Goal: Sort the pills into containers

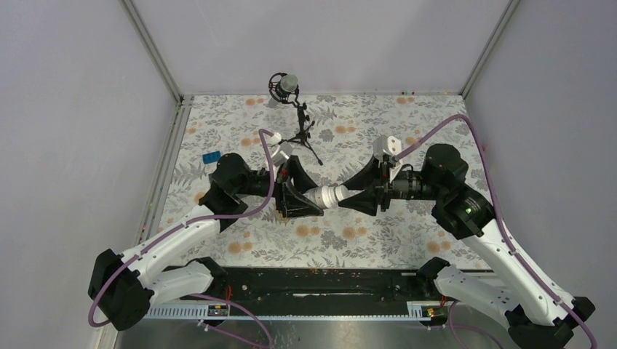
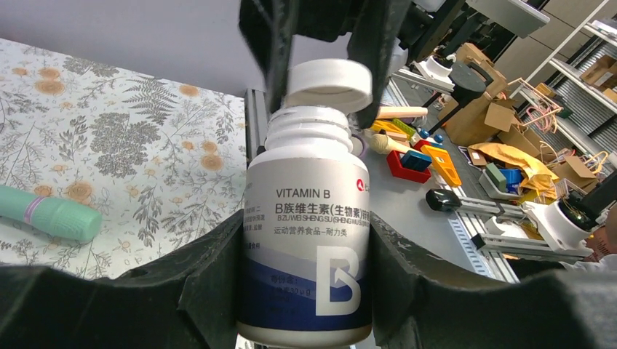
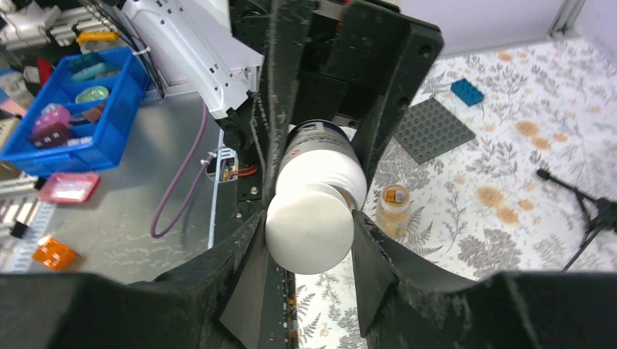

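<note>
A white Vitamin B bottle (image 1: 325,196) with a blue label hangs level between my two grippers above the table's middle. My left gripper (image 2: 307,243) is shut on the bottle's body (image 2: 309,218). My right gripper (image 3: 311,243) is shut on its white cap (image 3: 305,218). In the left wrist view the cap (image 2: 327,86) sits at the tip of the neck with the threads bare below it. A small clear glass jar (image 3: 395,207) holding orange-amber pills stands on the cloth below. The mint-green organizer strip (image 2: 51,214) lies on the cloth. The teal and grey cube boxes are out of view.
A dark grey studded plate (image 3: 431,129) and a blue brick (image 3: 467,91) lie on the floral cloth; the brick (image 1: 211,157) is at the left edge. A black tripod with a microphone (image 1: 291,109) stands at the back middle. A blue bin (image 3: 73,109) sits off the table.
</note>
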Controlling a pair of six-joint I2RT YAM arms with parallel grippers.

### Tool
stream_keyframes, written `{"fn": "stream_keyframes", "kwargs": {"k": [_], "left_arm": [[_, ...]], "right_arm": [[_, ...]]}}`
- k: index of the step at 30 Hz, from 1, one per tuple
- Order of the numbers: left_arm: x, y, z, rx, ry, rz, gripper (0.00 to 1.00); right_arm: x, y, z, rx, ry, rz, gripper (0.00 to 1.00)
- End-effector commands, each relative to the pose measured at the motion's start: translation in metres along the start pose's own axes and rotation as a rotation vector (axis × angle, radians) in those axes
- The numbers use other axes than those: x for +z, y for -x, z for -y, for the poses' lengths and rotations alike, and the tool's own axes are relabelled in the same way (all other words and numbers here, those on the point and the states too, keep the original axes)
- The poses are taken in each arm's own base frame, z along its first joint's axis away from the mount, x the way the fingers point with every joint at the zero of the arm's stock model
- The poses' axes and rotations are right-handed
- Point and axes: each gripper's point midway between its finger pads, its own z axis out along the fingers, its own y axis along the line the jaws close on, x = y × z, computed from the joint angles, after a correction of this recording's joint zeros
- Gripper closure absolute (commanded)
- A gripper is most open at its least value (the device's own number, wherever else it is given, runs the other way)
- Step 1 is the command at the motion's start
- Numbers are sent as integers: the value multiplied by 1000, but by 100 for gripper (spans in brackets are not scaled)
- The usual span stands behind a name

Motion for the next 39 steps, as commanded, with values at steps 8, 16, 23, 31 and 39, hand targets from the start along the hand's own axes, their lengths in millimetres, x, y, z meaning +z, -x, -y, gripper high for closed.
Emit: {"fn": "stream_keyframes", "kwargs": {"k": [8,16,23,31,39], "left_arm": [[-5,9,0,41,44,-3,100],[-17,-8,-58,125,339,-61,100],[-10,-34,-92,149,403,-84,100],[-1,-68,-132,132,495,-66,100],[1,-97,-164,126,582,-38,100]], "right_arm": [[-8,33,21,-85,-145,70,83],[-55,-35,114,346,-829,-17,80],[-74,-159,127,563,-1031,-238,81],[-67,-254,130,794,-1118,-388,82],[-74,-298,133,850,-1213,-453,79]]}}
